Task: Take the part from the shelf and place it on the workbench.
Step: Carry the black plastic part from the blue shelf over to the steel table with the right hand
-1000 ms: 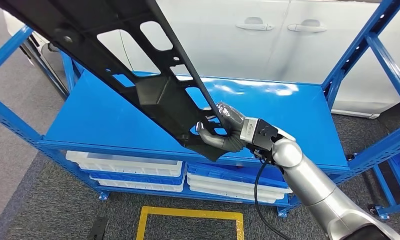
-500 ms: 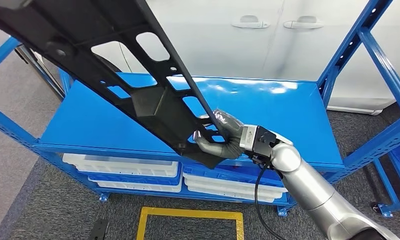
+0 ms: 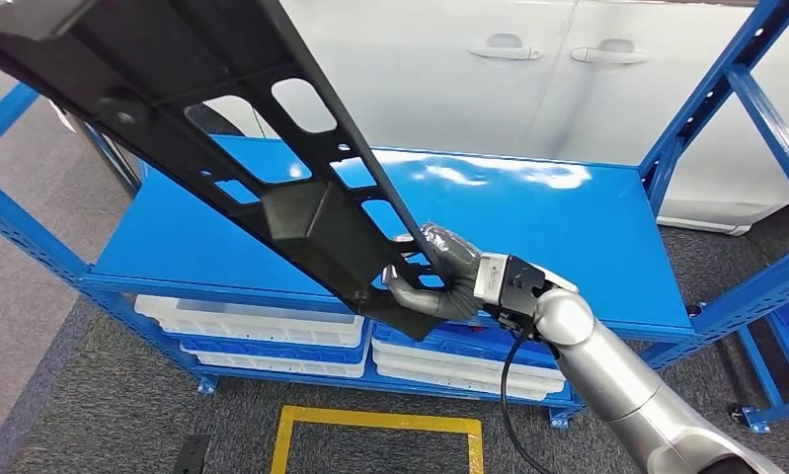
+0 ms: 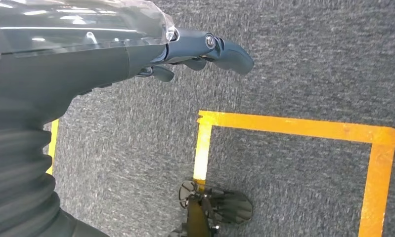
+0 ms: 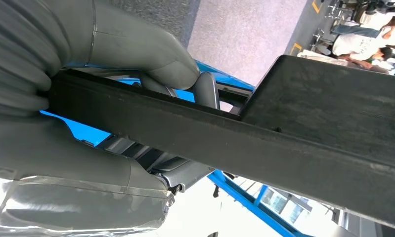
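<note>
Right hand (image 3: 439, 276) is stretched forward from the lower right on its silver arm, with the fingers (image 3: 410, 294) closed around the lower end of the long black part (image 3: 272, 188). In the right wrist view the thumb (image 5: 151, 54) is seen pressed over one edge of the part (image 5: 264, 143) while the darker fingers are wrapped beneath it, so the bar is clamped between them. From the fingers the part rises at a slant up and away to the far left, held clear above the blue shelf (image 3: 568, 227), whose top surface lies just beyond and below the fingers. Left hand (image 4: 205, 49) is hung over the grey carpet by a yellow floor marking (image 4: 294, 128), its fingers loosely extended and nothing held in them. Compared with half a second ago, the grip on the part is unchanged and the part is kept at much the same slant; the whole scene has shifted slightly in the head view, which is a camera move.
</note>
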Motion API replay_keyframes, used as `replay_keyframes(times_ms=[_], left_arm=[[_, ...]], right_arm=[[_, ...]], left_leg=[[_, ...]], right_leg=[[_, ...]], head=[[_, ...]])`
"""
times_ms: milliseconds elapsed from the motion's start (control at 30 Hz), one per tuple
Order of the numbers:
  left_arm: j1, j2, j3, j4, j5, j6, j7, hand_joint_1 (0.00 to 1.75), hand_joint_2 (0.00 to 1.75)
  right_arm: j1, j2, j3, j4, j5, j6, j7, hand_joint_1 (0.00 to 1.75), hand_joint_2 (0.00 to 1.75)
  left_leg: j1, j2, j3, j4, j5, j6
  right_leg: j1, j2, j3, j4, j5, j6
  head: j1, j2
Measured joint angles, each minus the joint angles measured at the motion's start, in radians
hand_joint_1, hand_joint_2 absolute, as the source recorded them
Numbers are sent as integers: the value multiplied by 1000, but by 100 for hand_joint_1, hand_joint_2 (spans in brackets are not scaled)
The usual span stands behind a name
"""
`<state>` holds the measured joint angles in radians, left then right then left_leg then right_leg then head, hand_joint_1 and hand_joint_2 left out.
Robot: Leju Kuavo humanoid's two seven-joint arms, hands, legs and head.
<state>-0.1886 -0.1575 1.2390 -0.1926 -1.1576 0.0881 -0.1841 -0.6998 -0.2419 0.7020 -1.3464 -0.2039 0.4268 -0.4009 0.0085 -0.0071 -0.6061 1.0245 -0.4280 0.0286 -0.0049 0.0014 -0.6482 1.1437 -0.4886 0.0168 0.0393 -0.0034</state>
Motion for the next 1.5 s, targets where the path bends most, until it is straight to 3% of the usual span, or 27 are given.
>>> replay_keyframes(times_ms=[67, 200, 267, 333, 400, 433, 533, 567, 700, 767, 833, 867, 900, 933, 967, 1033, 1100, 1200, 1233, 1300, 1367, 1400, 1433, 1467, 1500], left_arm=[[-2, 0, 0, 0, -1, -2, 1, 0, 175], [-1, 0, 0, 0, -6, -5, 5, 0, 175], [-1, 0, 0, 0, -6, -5, 6, 0, 175], [-1, 0, 1, 0, -6, -5, 7, 0, 175], [1, 0, 1, 0, -6, -5, 8, 0, 175], [2, 0, 1, 0, -6, -5, 8, 0, 175], [1, 0, 2, 0, -2, -5, 7, 0, 175], [1, 0, 2, 0, 0, -5, 6, 0, 175], [11, -2, 9, 0, 23, 0, -8, 0, 175], [16, -3, 18, 0, 36, 5, -13, 0, 175], [24, -4, 25, 0, 43, 8, -16, 0, 175], [29, -4, 26, 0, 44, 9, -16, 0, 175], [34, -5, 28, 0, 43, 9, -16, 0, 175], [38, -6, 29, 0, 41, 9, -16, 0, 175], [40, -7, 29, 0, 38, 10, -15, 0, 175], [41, -11, 30, 1, 33, 12, -14, 0, 175], [41, -15, 31, 1, 28, 15, -14, 0, 175], [42, -17, 31, 1, 25, 18, -14, 0, 175], [42, -17, 31, 1, 25, 18, -14, 0, 175], [43, -17, 31, 1, 25, 20, -15, 0, 175], [43, -17, 31, 1, 25, 20, -16, 0, 175], [44, -17, 31, 1, 24, 20, -17, 0, 175], [44, -16, 31, 1, 23, 20, -18, 0, 175], [45, -16, 31, 1, 21, 19, -19, 0, 175], [45, -16, 31, 1, 18, 18, -20, 0, 175]], right_arm=[[-1, -1, 0, -2, -1, 0, 0, 155, 175], [1, -3, -1, -4, -1, -1, 0, 155, 175], [2, -4, 0, -5, -2, -1, 0, 155, 175], [4, -3, 0, -6, -2, -1, -1, 155, 175], [8, -4, 0, -6, -2, -2, -1, 155, 175], [10, -4, 1, -6, -2, -2, -1, 155, 175], [11, -4, 0, -6, -2, -2, -2, 155, 175], [10, -4, 0, -6, -3, 0, -3, 155, 175], [6, -4, 2, -1, -15, 21, -10, 155, 175], [2, -4, 5, 6, -21, 37, -14, 155, 175], [1, -3, 12, 12, -23, 44, -18, 155, 175], [2, -1, 16, 14, -22, 42, -20, 155, 175], [6, 1, 20, 16, -18, 38, -22, 155, 175], [12, 4, 23, 17, -12, 31, -25, 155, 175], [19, 7, 25, 17, -5, 24, -26, 155, 175], [30, 11, 27, 11, 9, 11, -28, 155, 175], [35, 15, 27, 1, 17, 4, -28, 155, 175], [45, 17, 26, -11, 24, 3, -28, 155, 175], [48, 17, 25, -13, 26, 3, -27, 155, 175], [53, 19, 25, -17, 27, 4, -27, 155, 175], [61, 20, 25, -20, 27, 5, -27, 155, 175], [66, 20, 25, -20, 27, 5, -27, 155, 175], [71, 20, 25, -21, 27, 6, -27, 155, 175], [75, 20, 24, -21, 27, 6, -27, 155, 175], [79, 19, 23, -22, 27, 6, -27, 155, 175]], left_leg=[[-3, 0, -4, 3, 2, -7], [-6, -1, -12, 5, 3, -28], [-7, 0, -34, 64, -49, -37], [-1, 1, -77, 193, -131, -45], [2, 1, -91, 270, -165, -50], [3, 1, -72, 252, -155, -51], [4, 1, 48, 58, -92, -46], [2, -1, 71, 15, -82, -40], [-1, 0, 68, -7, -56, -10], [1, 3, 53, -12, -34, 4], [1, 4, 31, -11, -15, 10], [0, 4, 18, -11, -7, 10], [-2, 4, 7, -10, 0, 10], [-3, 4, -4, -9, 8, 10], [-5, 3, -13, -8, 15, 9], [-9, 1, -28, -7, 28, 6], [-9, 1, -34, -8, 40, -3], [-6, 1, -39, -14, 56, -22], [-7, 1, -46, -5, 42, -27], [-4, 1, -73, 71, -34, -37], [1, 1, -106, 200, -117, -47], [3, 1, -112, 249, -133, -51], [5, 2, -103, 266, -128, -55], [6, 2, -76, 247, -106, -58], [8, 2, -32, 193, -80, -59]], right_leg=[[5, 0, 49, -103, 35, -9], [5, -2, 49, -127, 52, -24], [-2, -5, 44, -137, 65, -35], [-3, -8, 31, -137, 75, -39], [-2, -9, 16, -135, 86, -38], [-2, -9, 8, -132, 91, -36], [-2, -8, -11, -122, 104, -24], [-1, -8, -14, -120, 109, -18], [-2, -5, -21, -122, 124, 8], [-4, -2, -45, -68, 66, 17], [-6, -1, -85, 62, -34, 22], [-7, -2, -98, 125, -68, 24], [-7, -1, -99, 165, -81, 23], [-6, -1, -81, 166, -74, 21], [-5, -1, -43, 128, -53, 15], [2, -2, 62, -18, -19, -4], [11, -4, 126, -122, -13, -16], [14, -7, 127, -153, 6, -28], [11, -10, 123, -161, 17, -35], [5, -14, 107, -171, 41, -43], [4, -14, 84, -170, 59, -45], [4, -15, 72, -167, 67, -44], [3, -15, 59, -164, 74, -42], [2, -15, 45, -158, 81, -39], [1, -15, 33, -151, 86, -35]], head=[[0, 0], [0, 0], [0, 0], [0, 0], [0, 0], [0, 0], [0, 0], [0, 0], [0, 0], [0, 0], [0, 0], [0, 0], [0, 0], [0, 0], [0, 0], [0, 0], [0, 0], [0, 0], [0, 0], [0, 0], [0, 0], [0, 0], [0, 0], [0, 0], [0, 0]])
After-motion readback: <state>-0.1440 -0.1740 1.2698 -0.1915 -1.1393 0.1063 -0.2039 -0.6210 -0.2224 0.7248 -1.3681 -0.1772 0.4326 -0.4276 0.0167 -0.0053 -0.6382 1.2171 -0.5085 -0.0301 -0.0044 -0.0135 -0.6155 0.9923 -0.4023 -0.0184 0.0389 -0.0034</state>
